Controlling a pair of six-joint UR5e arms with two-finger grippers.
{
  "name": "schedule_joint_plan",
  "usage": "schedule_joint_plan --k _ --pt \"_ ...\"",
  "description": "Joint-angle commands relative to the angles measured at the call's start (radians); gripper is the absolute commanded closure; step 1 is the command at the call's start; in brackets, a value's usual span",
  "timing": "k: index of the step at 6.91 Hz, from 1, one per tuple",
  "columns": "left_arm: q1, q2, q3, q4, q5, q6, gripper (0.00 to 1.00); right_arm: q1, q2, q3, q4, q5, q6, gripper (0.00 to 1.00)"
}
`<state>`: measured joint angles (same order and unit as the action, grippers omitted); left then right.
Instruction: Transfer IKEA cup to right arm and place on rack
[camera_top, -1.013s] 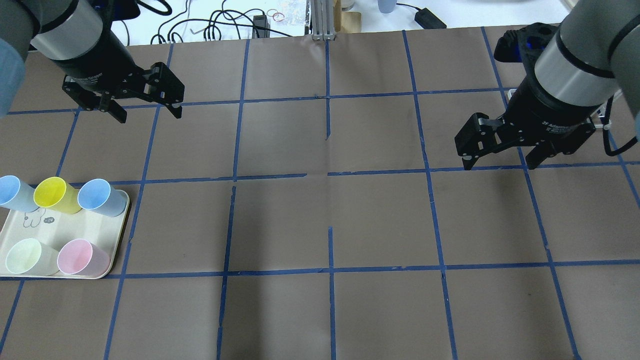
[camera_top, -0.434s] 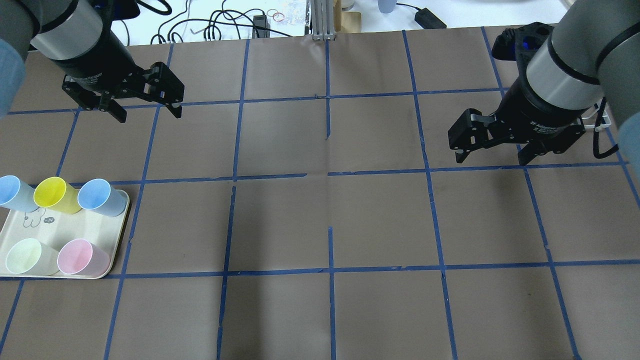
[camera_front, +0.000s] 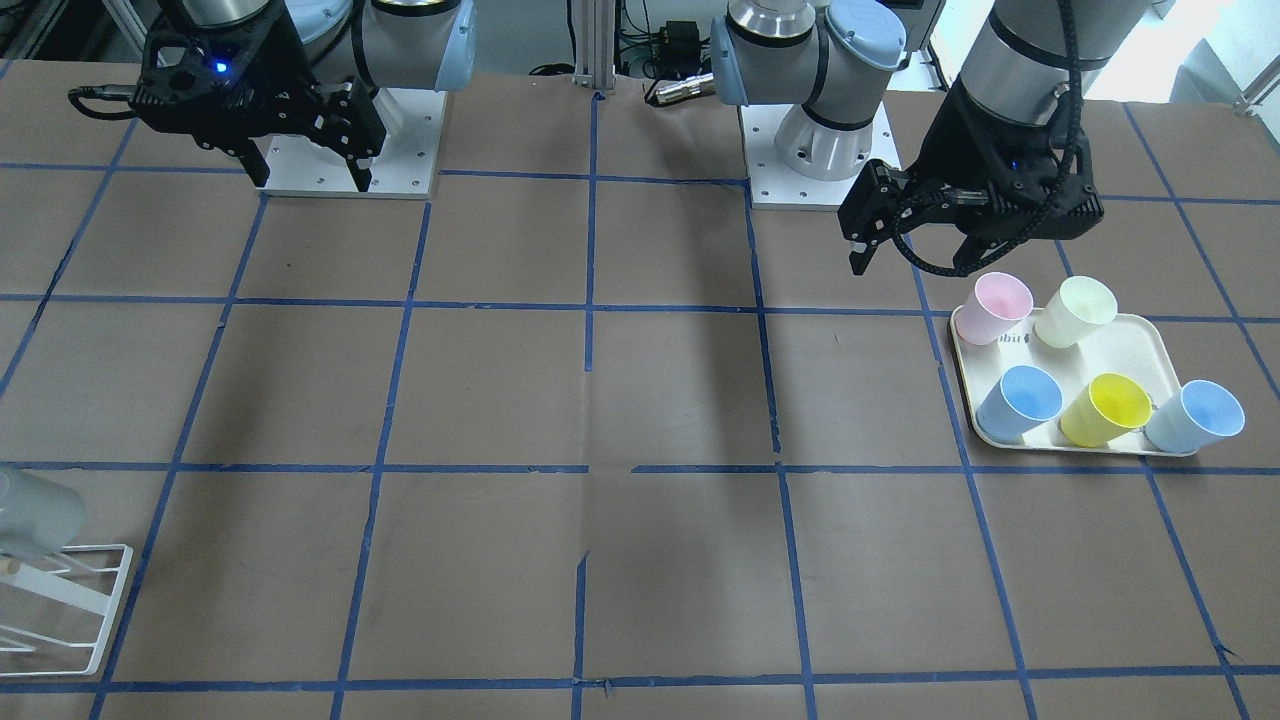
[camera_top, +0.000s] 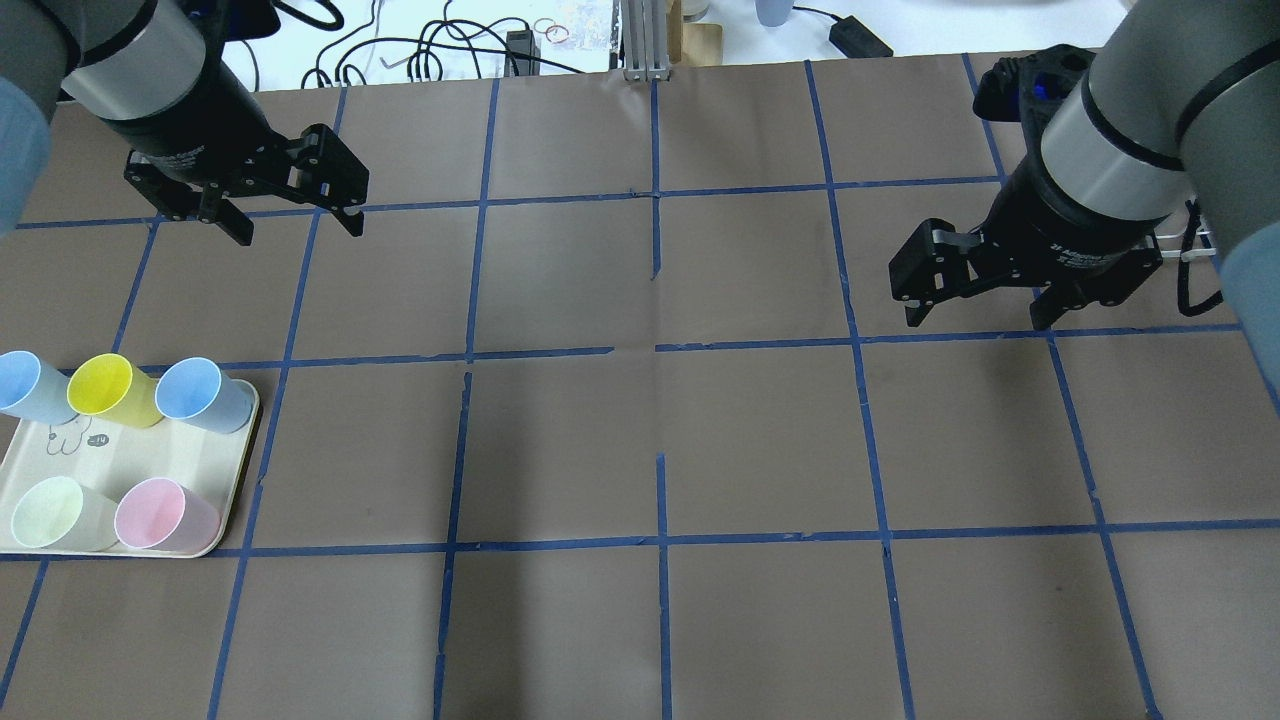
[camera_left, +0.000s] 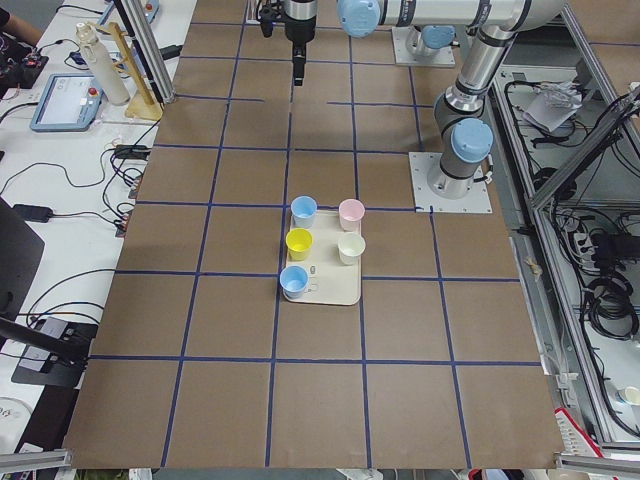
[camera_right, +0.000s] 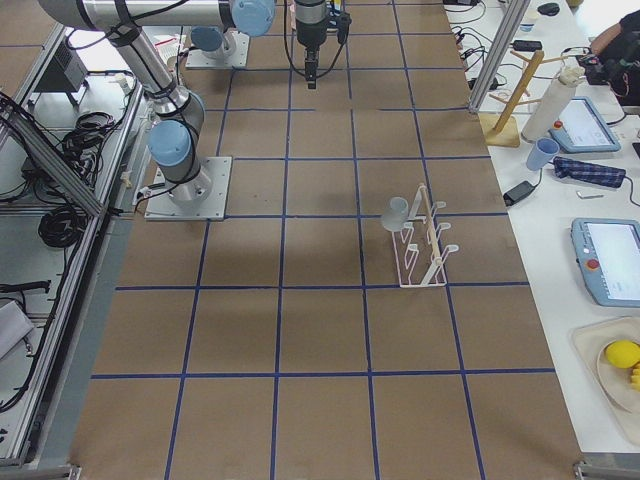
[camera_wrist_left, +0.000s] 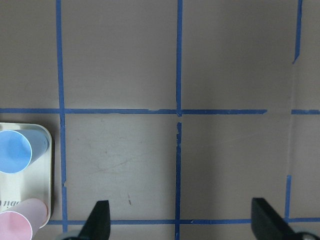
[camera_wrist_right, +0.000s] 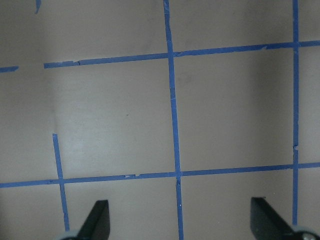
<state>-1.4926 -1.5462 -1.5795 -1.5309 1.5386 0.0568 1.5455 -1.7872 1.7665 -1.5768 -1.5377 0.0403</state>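
Note:
The pale grey IKEA cup (camera_front: 30, 515) rests tilted on the white wire rack (camera_front: 70, 590) at the table's far right end. Cup (camera_right: 397, 211) and rack (camera_right: 422, 248) also show in the exterior right view. My right gripper (camera_top: 975, 315) is open and empty, hanging above bare table a little inward of the rack. It also shows in the front view (camera_front: 312, 182). My left gripper (camera_top: 298, 228) is open and empty, high above the table beyond the tray; in the front view (camera_front: 910, 265) it hangs near the pink cup. Both wrist views show open fingers over the table.
A cream tray (camera_top: 150, 455) at the front left holds two light blue cups (camera_top: 200, 392), a yellow cup (camera_top: 105, 388), a pale cream cup (camera_top: 55, 512) and a pink cup (camera_top: 160, 515). Blue tape lines grid the brown table. Cables and tools lie beyond the far edge.
My right gripper has drifted left and slightly away from me, still open and empty. The left arm and the cups have not moved.

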Motion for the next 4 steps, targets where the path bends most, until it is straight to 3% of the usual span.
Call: schedule_joint_plan --k 1,4 --pt "0.000 0.000 0.001 0.000 0.000 0.000 0.00 -0.001 -0.001 -0.005 0.012 -0.004 -0.008 0.00" --pt "-0.038 0.002 0.003 -0.006 0.049 -0.012 0.00 -0.001 -0.003 -0.005 0.012 -0.005 -0.014 0.00"
